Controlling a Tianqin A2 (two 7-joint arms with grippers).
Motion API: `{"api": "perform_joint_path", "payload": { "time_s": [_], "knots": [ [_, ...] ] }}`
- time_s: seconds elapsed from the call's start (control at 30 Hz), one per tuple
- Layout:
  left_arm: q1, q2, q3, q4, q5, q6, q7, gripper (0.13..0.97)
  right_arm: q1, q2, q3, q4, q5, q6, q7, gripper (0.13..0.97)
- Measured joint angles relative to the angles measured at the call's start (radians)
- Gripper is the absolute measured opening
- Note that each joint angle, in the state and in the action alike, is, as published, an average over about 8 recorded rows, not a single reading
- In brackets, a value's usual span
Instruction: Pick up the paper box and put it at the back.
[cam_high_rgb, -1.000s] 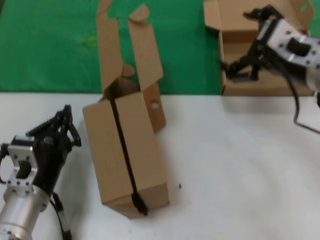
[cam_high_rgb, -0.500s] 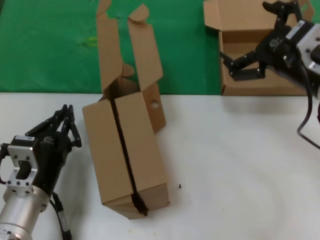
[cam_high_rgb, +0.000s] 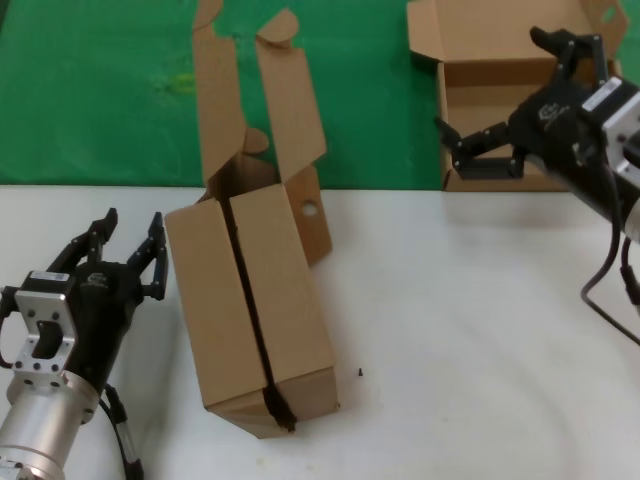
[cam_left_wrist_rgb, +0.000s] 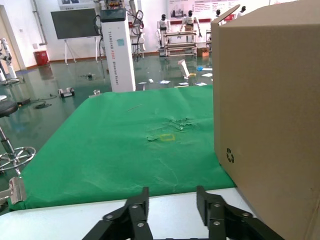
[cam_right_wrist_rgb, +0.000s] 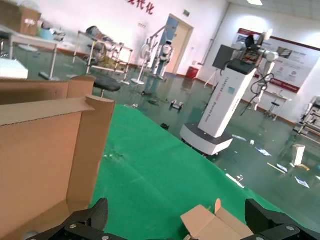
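Observation:
The paper box (cam_high_rgb: 462, 40) lies open on the green cloth of the back (cam_high_rgb: 100, 90), at the far right, with its lid flap standing up. My right gripper (cam_high_rgb: 492, 80) hovers over its front part, open, with nothing between the fingers. In the right wrist view one box wall (cam_right_wrist_rgb: 45, 155) rises close beside the open right gripper (cam_right_wrist_rgb: 177, 220). My left gripper (cam_high_rgb: 130, 235) rests on the white tabletop (cam_high_rgb: 480, 330), open and empty, just left of the two paired boxes (cam_high_rgb: 260, 290). In the left wrist view the left gripper (cam_left_wrist_rgb: 172, 205) sits beside that cardboard side (cam_left_wrist_rgb: 270, 125).
The two paired brown boxes lie slanted across the edge between table and cloth, their flaps (cam_high_rgb: 260, 90) pointing up and back. One flap (cam_right_wrist_rgb: 215, 225) shows between the right fingers. Green cloth (cam_left_wrist_rgb: 125, 145) stretches bare to the left.
The right gripper let go of the paper box's front wall, spread its fingers wide and drew slightly right. The left gripper's fingers went from together to apart.

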Motion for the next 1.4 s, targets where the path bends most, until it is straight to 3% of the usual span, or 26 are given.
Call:
{"api": "perform_joint_path", "payload": {
  "time_s": [0.23, 0.37, 0.63, 0.93, 1.23, 1.4],
  "knots": [
    [0.0, 0.0, 0.0, 0.0, 0.0, 0.0, 0.0, 0.419, -0.057, -0.008, 0.006, -0.01, 0.076, 0.076, -0.045, 0.966],
    [0.0, 0.0, 0.0, 0.0, 0.0, 0.0, 0.0, 0.419, -0.089, -0.012, 0.01, -0.016, 0.12, 0.119, -0.07, 0.966],
    [0.0, 0.0, 0.0, 0.0, 0.0, 0.0, 0.0, 0.644, -0.153, -0.02, 0.017, -0.028, 0.207, 0.205, -0.122, 0.966],
    [0.0, 0.0, 0.0, 0.0, 0.0, 0.0, 0.0, 0.823, -0.226, -0.03, 0.025, -0.041, 0.305, 0.302, -0.179, 0.966],
    [0.0, 0.0, 0.0, 0.0, 0.0, 0.0, 0.0, 0.931, -0.299, -0.04, 0.033, -0.054, 0.404, 0.4, -0.237, 0.966],
    [0.0, 0.0, 0.0, 0.0, 0.0, 0.0, 0.0, 0.935, -0.338, -0.045, 0.038, -0.061, 0.457, 0.452, -0.269, 0.966]
  ]
}}
